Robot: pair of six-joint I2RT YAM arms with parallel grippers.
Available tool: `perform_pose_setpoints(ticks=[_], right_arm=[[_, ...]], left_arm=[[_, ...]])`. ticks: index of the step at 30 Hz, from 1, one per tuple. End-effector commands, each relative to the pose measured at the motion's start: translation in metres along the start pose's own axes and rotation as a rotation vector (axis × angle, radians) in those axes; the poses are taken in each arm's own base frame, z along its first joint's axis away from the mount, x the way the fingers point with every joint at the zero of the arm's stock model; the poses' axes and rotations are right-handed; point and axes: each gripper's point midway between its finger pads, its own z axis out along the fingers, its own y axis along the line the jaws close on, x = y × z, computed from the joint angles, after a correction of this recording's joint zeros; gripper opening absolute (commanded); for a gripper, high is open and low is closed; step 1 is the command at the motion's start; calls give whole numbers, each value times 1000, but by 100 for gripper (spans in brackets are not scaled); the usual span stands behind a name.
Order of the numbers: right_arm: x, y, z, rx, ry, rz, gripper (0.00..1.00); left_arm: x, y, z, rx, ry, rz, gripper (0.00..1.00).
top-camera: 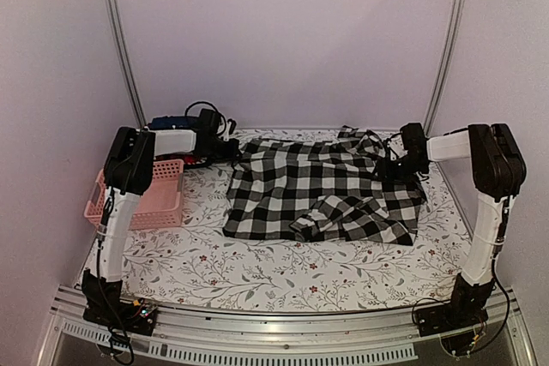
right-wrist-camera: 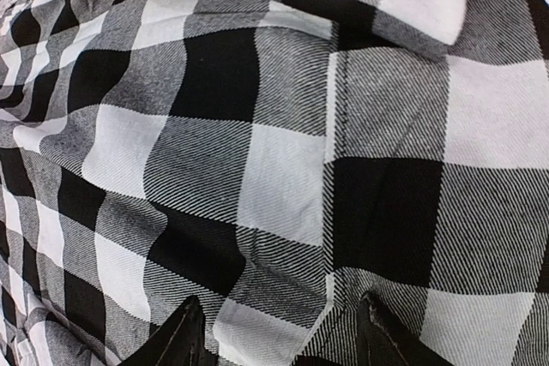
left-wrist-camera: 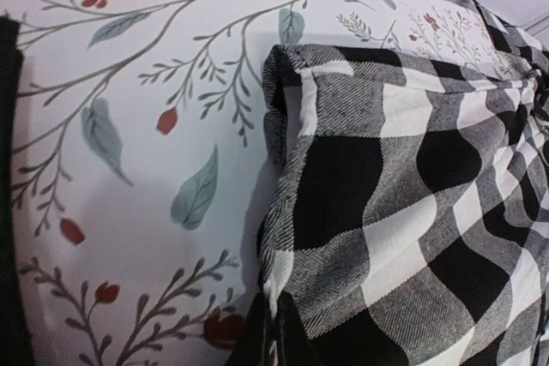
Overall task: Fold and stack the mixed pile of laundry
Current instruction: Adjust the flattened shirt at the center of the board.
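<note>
Floral tablecloth [top-camera: 257,272] held the checked shirt [top-camera: 317,190] spread unfolded mid-frame, with a folded stack at the back left. The right gripper [right-wrist-camera: 279,332] sat wide above the shirt; the left gripper [top-camera: 228,150] was shut at its left edge.

Black-and-white checked shirt [top-camera: 322,190] lies spread, rumpled, on the table [top-camera: 257,267].

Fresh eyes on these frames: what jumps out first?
The big black-and-white checked shirt, spread rumpled across the middle and right of the floral table cover. The left end effector is at its far-left corner, and the right end effector is at its far-right, open over the cloth. A pink basket sits at the table's left edge.
</note>
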Motion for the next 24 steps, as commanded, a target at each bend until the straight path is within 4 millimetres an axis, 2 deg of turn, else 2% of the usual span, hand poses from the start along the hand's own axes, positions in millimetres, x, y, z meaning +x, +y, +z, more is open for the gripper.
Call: perform_pose_setpoints(ticks=[1, 5, 6, 8, 10, 13, 15, 17, 20, 24], right_arm=[[71, -2, 5, 23, 187, 33, 58], [89, 3, -5, 5, 220, 34, 58], [93, 2, -6, 7, 228, 29, 58], [97, 4, -10, -4, 228, 28, 59], [89, 14, -14, -47, 204, 20, 59], [61, 31, -27, -113, 112, -7, 59], [41, 39, -37, -130, 48, -27, 60], [24, 43, -45, -130, 6, -39, 59], [12, 44, -47, -123, -14, -42, 59], [10, 42, -48, -112, -12, -42, 60]], left_arm=[[-25, 24, -53, -108, -89, -42, 0], [-10, 21, -70, -118, -55, -46, 0], [-9, 21, -73, -124, -59, -42, 6], [-12, 14, -80, -92, -103, -14, 41], [-16, 6, -83, -55, -133, 7, 57], [-27, 4, -73, -38, -128, 25, 62], [-40, -4, -59, 10, -123, 41, 63], [-41, -15, -40, 59, -98, 56, 64], [-43, -25, -14, 79, -67, 89, 68], [-38, -19, 13, 49, -24, 64, 68]])
